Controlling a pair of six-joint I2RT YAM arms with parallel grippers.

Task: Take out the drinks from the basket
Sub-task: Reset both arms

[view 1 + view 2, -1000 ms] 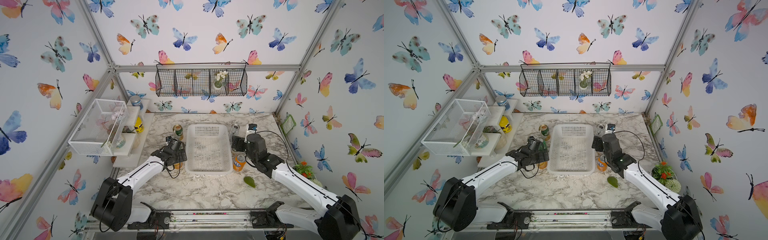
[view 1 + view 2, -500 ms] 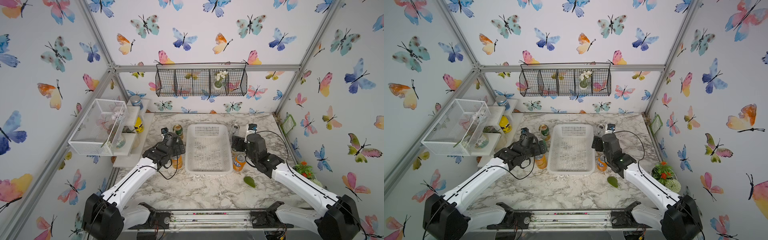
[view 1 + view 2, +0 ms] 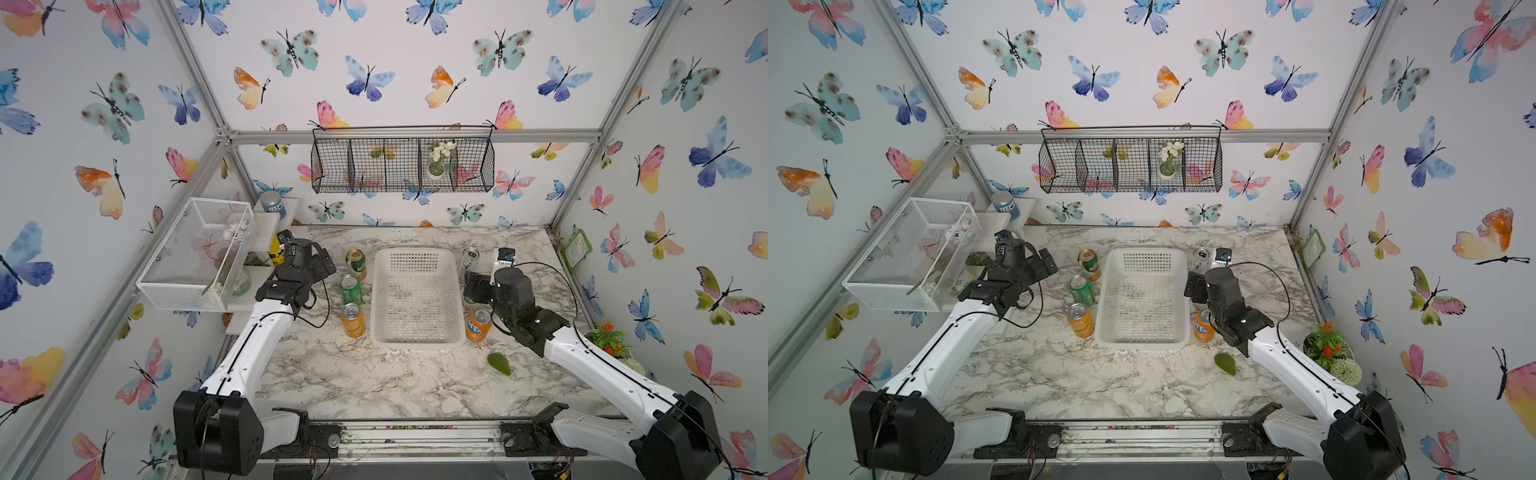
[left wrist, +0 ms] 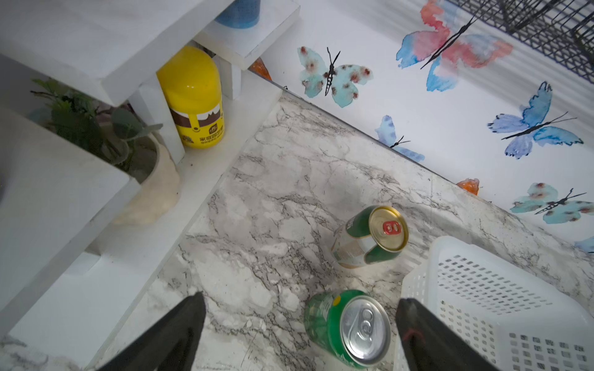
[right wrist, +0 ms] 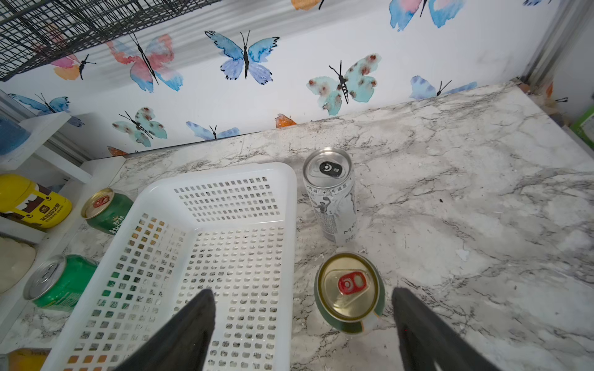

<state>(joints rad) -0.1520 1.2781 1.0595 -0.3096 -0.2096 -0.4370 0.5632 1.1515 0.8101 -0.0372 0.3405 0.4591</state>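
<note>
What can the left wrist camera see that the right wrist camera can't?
Only the left wrist view shows the leafy plant in its pot. Only the right wrist view shows the tall silver-white can and a gold-topped can, both standing beside the white basket. Both views share the basket, the bright green can, the other gold-topped green can and the yellow jar.

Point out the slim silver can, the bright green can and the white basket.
slim silver can [image 5: 332, 199], right wrist view, printed side wall.
bright green can [image 4: 364, 331], left wrist view, silver lid.
white basket [image 3: 417, 341], in a top view, near rim.
</note>
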